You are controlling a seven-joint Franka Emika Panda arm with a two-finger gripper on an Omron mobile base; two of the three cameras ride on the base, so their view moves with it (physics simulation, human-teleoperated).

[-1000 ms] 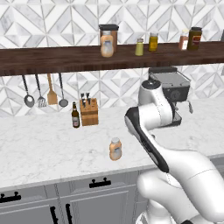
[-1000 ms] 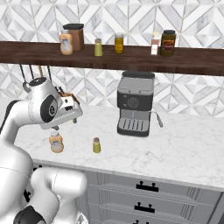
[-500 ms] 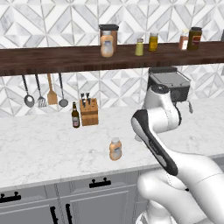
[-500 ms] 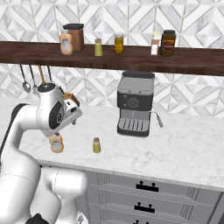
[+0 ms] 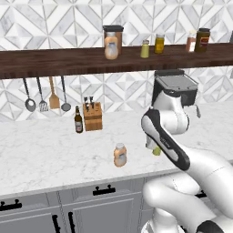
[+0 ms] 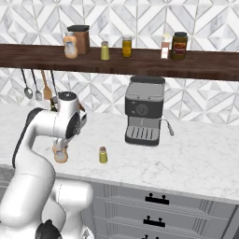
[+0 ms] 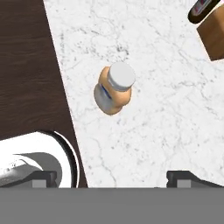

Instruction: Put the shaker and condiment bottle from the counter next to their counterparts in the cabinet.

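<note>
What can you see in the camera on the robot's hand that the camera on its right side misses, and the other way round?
Hand view alone: the open gripper looking down, and a wooden block's corner. Right base view alone: the shaker on the counter, the coffee machine, and the shelf holding a matching bottle and shaker. Both: the condiment bottle standing on the counter.

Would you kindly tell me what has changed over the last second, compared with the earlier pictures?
The arm has swung over the counter, its forearm turning toward the orange bottle, which the hand view looks down on. The tool is open and holds nothing. The bottle, the shaker on the counter and the items on the shelf stayed where they were.
</note>
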